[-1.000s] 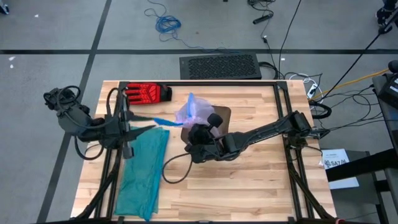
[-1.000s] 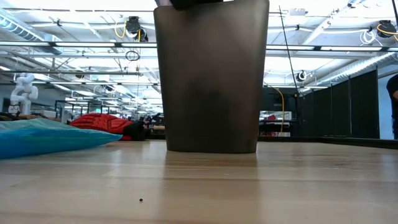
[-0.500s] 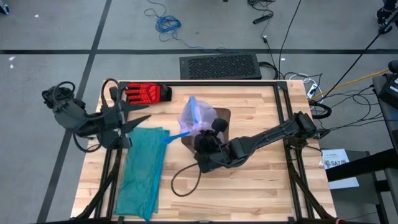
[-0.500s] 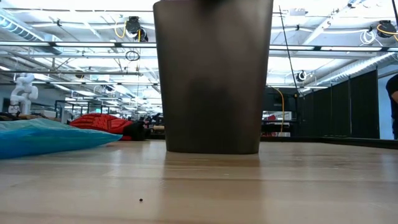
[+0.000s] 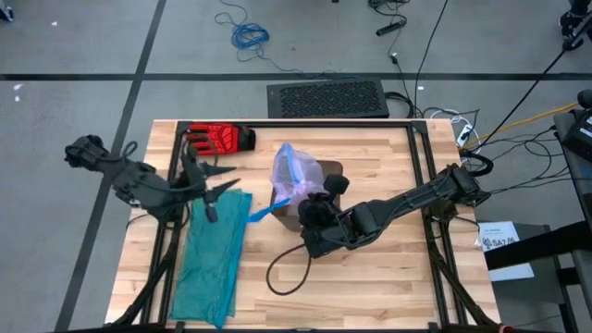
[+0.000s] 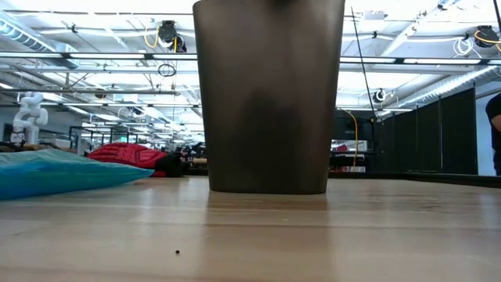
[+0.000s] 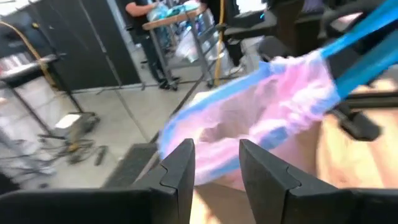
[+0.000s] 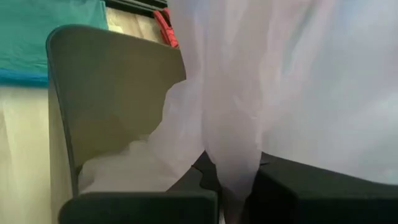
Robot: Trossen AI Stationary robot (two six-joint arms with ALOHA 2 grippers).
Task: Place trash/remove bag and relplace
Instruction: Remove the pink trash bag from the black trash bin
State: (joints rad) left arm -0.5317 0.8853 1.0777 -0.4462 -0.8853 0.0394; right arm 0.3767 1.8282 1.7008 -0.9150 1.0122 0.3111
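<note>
Right wrist view: bag (image 8: 249,93) pinched between right claw (image 8: 233,186) fingers.

text: none legible | white paper (image 5: 500,236): print too small

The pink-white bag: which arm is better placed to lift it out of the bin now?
The right arm, probably. Its claw is shut on the bag just above the bin. The left claw is open beside the bin, over the teal bag, holding nothing.
</note>
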